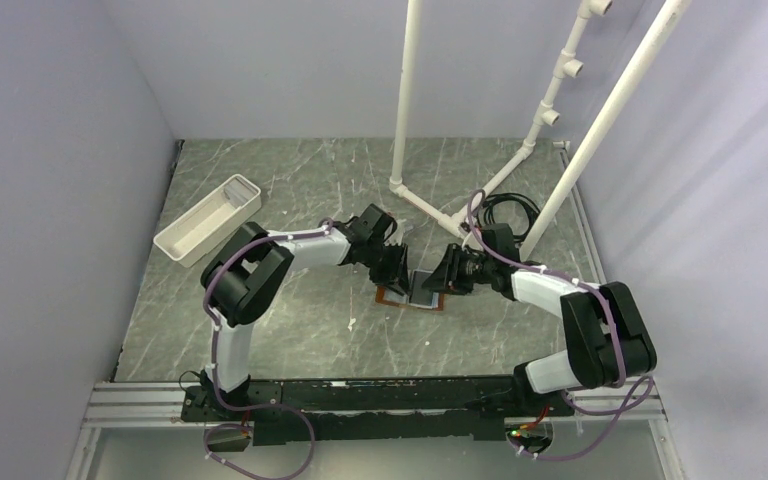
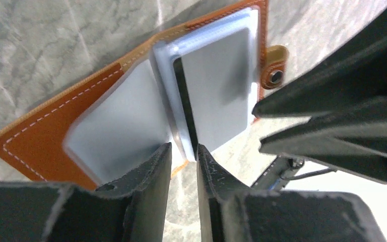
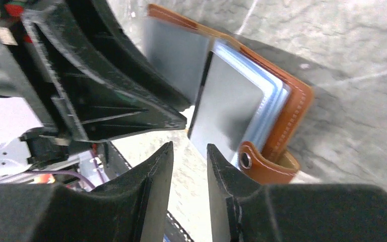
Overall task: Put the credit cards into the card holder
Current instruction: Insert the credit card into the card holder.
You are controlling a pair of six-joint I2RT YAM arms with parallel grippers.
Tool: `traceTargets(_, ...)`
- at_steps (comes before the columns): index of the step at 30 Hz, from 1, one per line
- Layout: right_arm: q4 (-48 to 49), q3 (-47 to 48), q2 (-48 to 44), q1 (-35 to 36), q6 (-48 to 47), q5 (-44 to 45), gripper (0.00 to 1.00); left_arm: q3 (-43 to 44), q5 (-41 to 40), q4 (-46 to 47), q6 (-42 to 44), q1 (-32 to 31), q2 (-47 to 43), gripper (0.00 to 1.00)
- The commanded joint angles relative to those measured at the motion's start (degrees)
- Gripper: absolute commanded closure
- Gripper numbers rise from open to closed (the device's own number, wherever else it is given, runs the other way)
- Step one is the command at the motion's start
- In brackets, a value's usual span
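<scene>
The card holder (image 1: 415, 297), brown leather, lies open on the table between my two grippers. In the left wrist view its leather cover (image 2: 35, 146) carries grey credit cards (image 2: 216, 91) in clear sleeves. The edges of those sleeves reach in between the fingertips (image 2: 164, 154) of my left gripper (image 2: 184, 151), whose jaws stand slightly apart. From the right wrist a grey card (image 3: 229, 108) sits atop the sleeves, and the strap tab (image 3: 262, 166) curls beside my right gripper (image 3: 189, 147). It is open with only table in the gap. The grippers (image 1: 397, 268) (image 1: 450, 272) face each other closely.
A long white tray (image 1: 208, 220) sits at the back left near the wall. A white pipe frame (image 1: 405, 100) rises behind the holder, with black cable (image 1: 505, 210) coiled at its foot. Grey walls close in on both sides.
</scene>
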Motion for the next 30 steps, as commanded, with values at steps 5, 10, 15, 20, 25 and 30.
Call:
traceTargets(5, -6.6, 1.6, -2.9, -1.3, -6.2, 4.9, 0.65, 1.9, 8.5, 7.2, -4.9, 0.5, -3.2, 0.82)
traceTargets(10, -5.7, 1.4, -1.8, -1.9, -5.9, 3.8, 0.71, 3.1, 9.3, 7.8, -4.7, 0.5, -0.5, 0.92)
traceTargets(15, -5.6, 1.3, -1.0, -2.2, -6.1, 3.9, 0.72, 3.2, 8.4, 8.1, -4.6, 0.5, 1.5, 0.97)
traceTargets(20, -5.9, 1.1, -0.7, -2.5, -6.5, 3.9, 0.67, 2.7, 6.1, 6.4, -3.2, 0.9, 2.9, 1.00)
traceTargets(25, -5.9, 0.9, -0.4, -2.7, -6.7, 4.0, 0.64, 0.9, 5.0, 6.8, -2.8, 1.3, 3.7, 1.00)
traceTargets(30, -5.4, 1.0, 0.9, -2.7, -6.5, 3.0, 0.62, -0.8, 5.2, 8.3, -3.2, 1.7, 3.8, 1.00)
